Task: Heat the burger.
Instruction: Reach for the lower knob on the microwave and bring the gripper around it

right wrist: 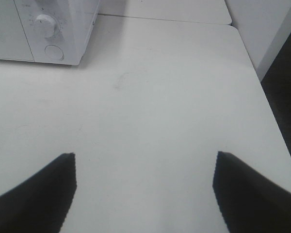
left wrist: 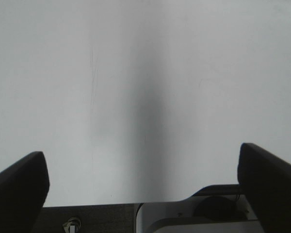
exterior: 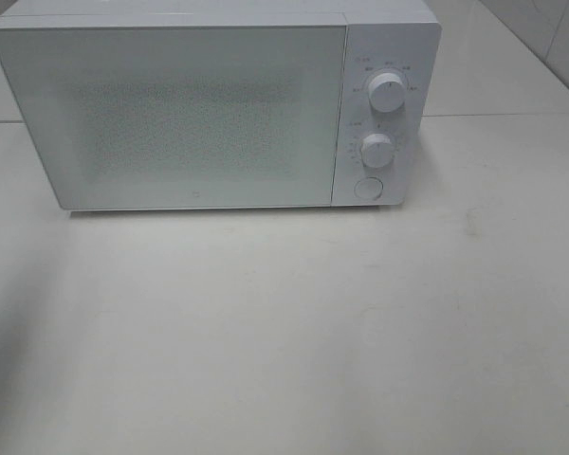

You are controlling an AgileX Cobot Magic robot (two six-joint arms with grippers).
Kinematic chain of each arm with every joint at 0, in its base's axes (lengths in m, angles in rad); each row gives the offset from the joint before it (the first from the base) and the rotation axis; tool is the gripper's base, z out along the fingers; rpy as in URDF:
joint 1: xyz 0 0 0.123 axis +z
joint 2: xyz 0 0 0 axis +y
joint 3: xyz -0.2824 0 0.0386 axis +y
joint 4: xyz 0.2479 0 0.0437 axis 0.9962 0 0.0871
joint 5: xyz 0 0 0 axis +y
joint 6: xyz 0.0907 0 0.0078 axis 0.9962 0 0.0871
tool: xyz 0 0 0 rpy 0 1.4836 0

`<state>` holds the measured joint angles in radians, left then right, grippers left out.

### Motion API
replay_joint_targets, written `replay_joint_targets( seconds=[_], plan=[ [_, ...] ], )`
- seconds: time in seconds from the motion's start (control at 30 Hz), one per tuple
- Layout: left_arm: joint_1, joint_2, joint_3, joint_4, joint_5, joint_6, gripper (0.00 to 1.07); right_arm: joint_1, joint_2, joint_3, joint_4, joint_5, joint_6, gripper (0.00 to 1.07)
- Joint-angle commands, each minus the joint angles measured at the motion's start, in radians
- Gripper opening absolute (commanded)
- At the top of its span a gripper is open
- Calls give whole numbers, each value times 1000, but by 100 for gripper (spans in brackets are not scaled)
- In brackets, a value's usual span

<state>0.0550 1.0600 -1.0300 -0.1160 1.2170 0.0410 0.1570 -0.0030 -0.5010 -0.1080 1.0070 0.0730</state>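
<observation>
The burger is out of view in every frame. A white microwave (exterior: 209,104) stands at the back of the white table (exterior: 294,332) with its door shut; two knobs (exterior: 386,90) and a round button (exterior: 367,188) sit on its right panel. Neither arm shows in the exterior high view. My left gripper (left wrist: 143,167) is open over bare table, nothing between its dark fingers (left wrist: 19,187). My right gripper (right wrist: 144,170) is open too, empty, with the microwave's lower right corner (right wrist: 48,39) some way beyond it.
The table's right edge (right wrist: 271,126) runs beside a dark floor gap, with a white wall (right wrist: 262,24) past it. A seam between table tops (exterior: 512,116) runs behind the microwave. A tiled wall (exterior: 550,38) shows at the back right.
</observation>
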Motion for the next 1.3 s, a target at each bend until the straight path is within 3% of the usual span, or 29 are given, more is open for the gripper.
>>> replay_joint_targets(
  seconds=[0.03,0.2,0.3,0.8,1.0,1.3],
  plan=[
    [3,-60,68,11,56,4,99,-5,-33,3,-6,-14,2,76],
    [3,-160,172,16,13,6,99,-5,-33,3,-6,-14,2,76],
    [3,-302,269,16,-34,17,99,-5,-33,3,-6,-14,2,76],
    [3,-704,466,17,-71,42,99,-5,-33,3,-6,-14,2,76],
    [3,-796,484,18,-116,42,99,-5,-33,3,-6,-14,2,76],
    [3,-1095,513,19,-143,38,98,-5,-32,3,-6,-14,2,76]
  ],
)
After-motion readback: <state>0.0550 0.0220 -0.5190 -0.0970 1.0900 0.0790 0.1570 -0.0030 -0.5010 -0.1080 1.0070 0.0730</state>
